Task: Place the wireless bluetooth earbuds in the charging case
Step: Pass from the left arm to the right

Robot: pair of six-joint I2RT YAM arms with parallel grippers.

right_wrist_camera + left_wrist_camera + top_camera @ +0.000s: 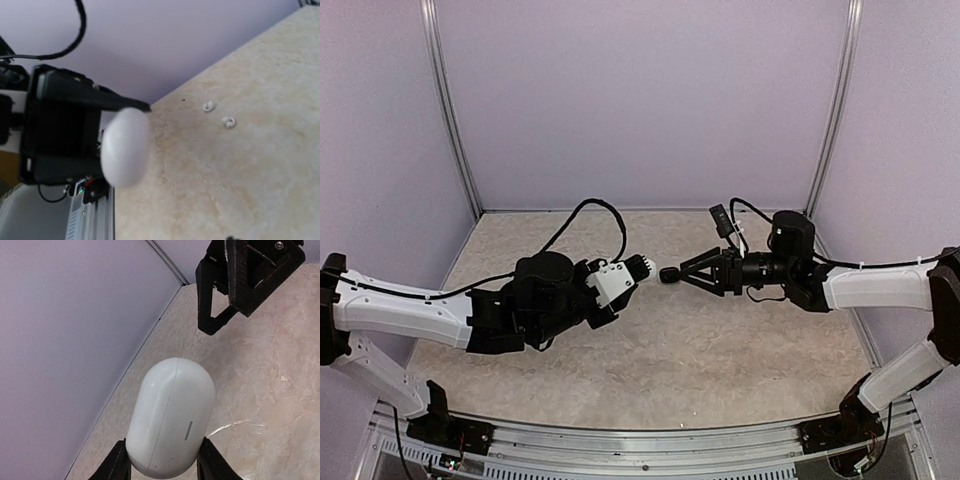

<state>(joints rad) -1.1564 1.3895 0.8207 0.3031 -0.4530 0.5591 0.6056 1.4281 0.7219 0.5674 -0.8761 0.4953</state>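
White case (pixel 170 417), lid shut, sits pinched in the left claw (pixel 164 462) above the table (pixel 720 350). The right claw (pixel 677 274) seems to be closing on a black earbud (pixel 668 274) (too small to confirm); two white earbuds (pixel 209 106) lie on the table, none visibly inserted.
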